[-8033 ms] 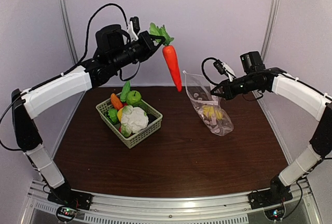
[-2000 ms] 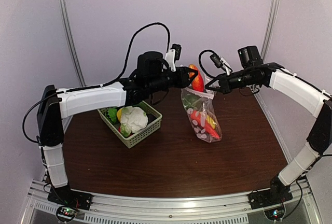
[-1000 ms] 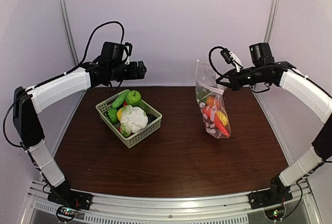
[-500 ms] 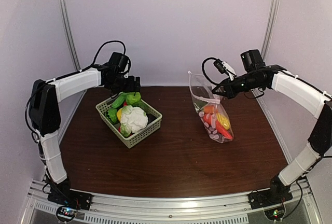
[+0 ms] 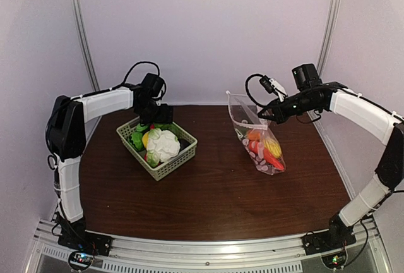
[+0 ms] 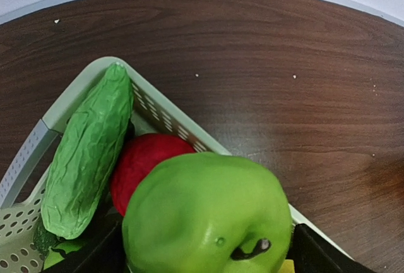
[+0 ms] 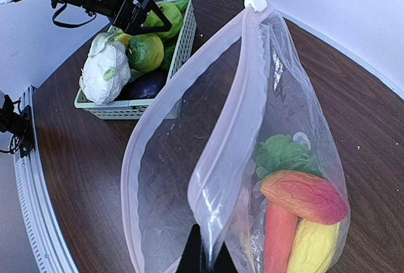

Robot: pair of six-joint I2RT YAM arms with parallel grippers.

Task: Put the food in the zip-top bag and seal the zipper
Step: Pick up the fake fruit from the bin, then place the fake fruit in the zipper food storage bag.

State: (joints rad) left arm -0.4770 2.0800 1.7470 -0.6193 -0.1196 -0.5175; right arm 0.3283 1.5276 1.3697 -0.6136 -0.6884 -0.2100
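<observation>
Currently the step in hand is loading: one more piece is being picked from the basket (image 5: 172,164) at the left-centre of the top view.

1. The left gripper (image 5: 154,120) is lowered into the basket's far corner. Its jaws stand apart, one on each side of the green apple (image 6: 208,216). Firm contact cannot be confirmed.
2. The right gripper (image 5: 264,114) is pinched on the rim of the zip-top bag (image 7: 164,178). The bag stands on the counter (image 5: 208,197) at right-centre, mouth open toward the basket.
3. The zipper (image 7: 227,127) is unsealed.
4. Some food (image 7: 303,197) already lies in the bag's bottom. The cauliflower (image 5: 164,143) and other pieces remain in the basket.

Next move, as judged: clamp the apple, lift it free of the cucumber (image 6: 88,159), and carry it to the open mouth. The bag must be held steady and open. Sealing comes last.
</observation>
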